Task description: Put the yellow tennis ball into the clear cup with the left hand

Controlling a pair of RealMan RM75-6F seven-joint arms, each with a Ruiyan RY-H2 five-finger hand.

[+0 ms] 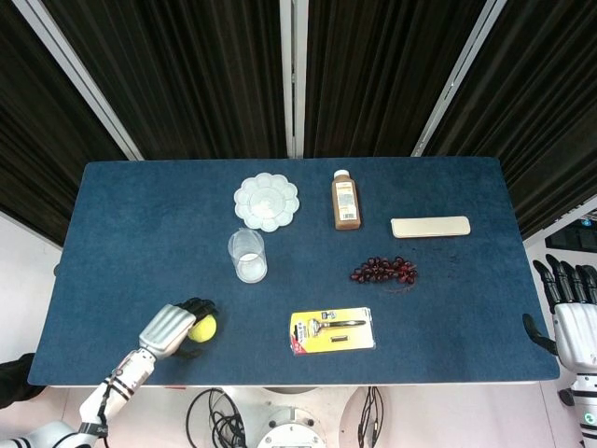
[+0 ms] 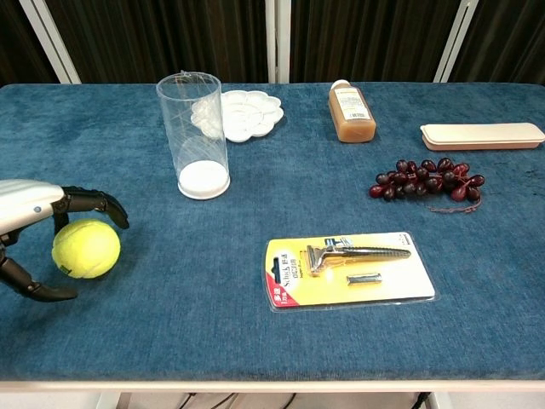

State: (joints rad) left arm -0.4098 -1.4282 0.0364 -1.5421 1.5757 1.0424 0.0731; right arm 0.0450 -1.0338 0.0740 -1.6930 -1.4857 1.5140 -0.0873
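The worktop point(image 1: 140, 205) carried everything. The left hand point(image 2: 30, 223) sat at its near-left corner, fingers spread and curling round the ball point(image 2: 85, 248) without yet clamping it. The cup point(image 2: 194, 136) stood upright, mouth up, farther off and right of the ball. The right hand point(image 1: 571, 322) hung off the right edge, fingers apart, empty and much farther away. The ball, being round, had no long axis.

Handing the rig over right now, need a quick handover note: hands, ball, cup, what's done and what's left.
Left robot hand: fingers curved around the yellow tennis ball, which sits on the table; a firm grip cannot be confirmed.
Right robot hand: open, at the table's right edge, holding nothing.
Clear cup: upright, empty, beyond the ball to its right.
Done: left hand is at the ball.
Left: close the grip, lift, carry to the cup, drop it in.
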